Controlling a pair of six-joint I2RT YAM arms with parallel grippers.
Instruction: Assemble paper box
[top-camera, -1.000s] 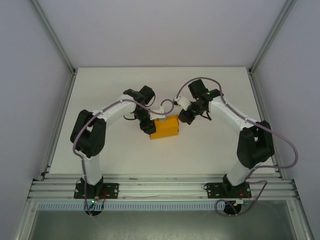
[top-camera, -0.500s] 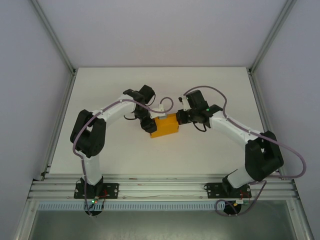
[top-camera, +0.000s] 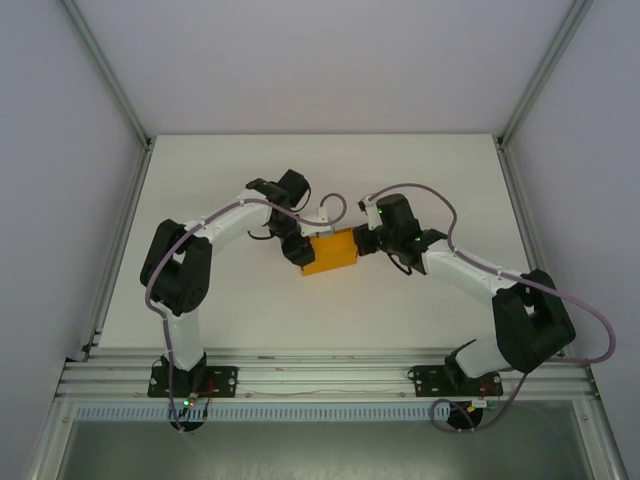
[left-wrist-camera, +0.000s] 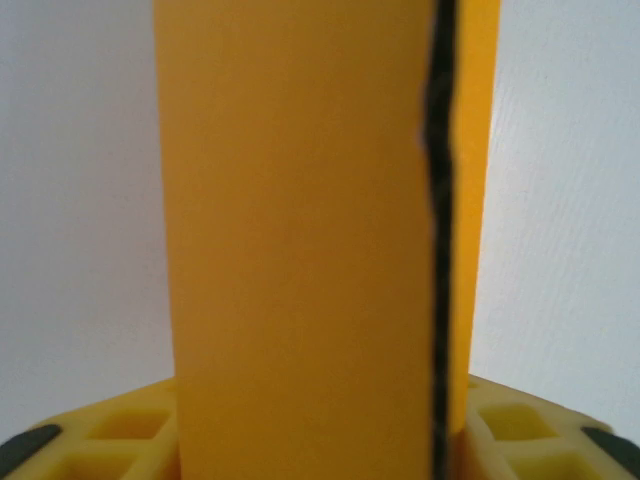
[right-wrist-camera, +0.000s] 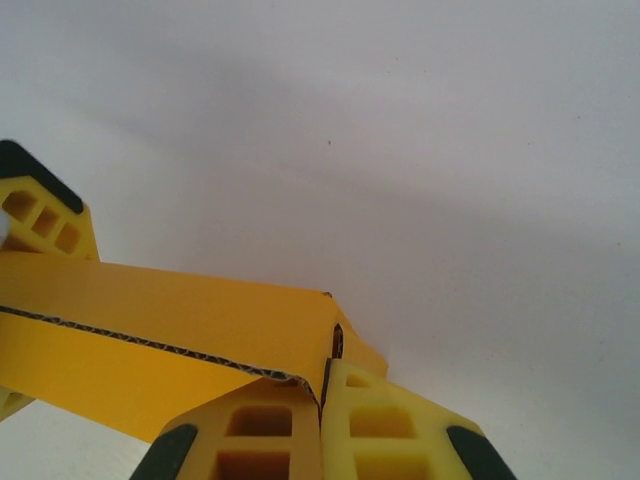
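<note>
At centre of table (top-camera: 230, 310), between both arms: paper box (top-camera: 332, 256), orange-yellow card, folded to low rectangular form; narrow dark gap between two panels, close view. Left gripper (top-camera: 297, 252): at box's left end, spread across its width, opening around both sides. Right gripper (top-camera: 366, 243): at right end, fingers (right-wrist-camera: 390, 425) almost together, pinching one thin wall. Hazards, judged: creases or tears card if grippers pull apart or twist unevenly; loses pinched wall through slip; leaves gapped panel free to spring open.
</note>
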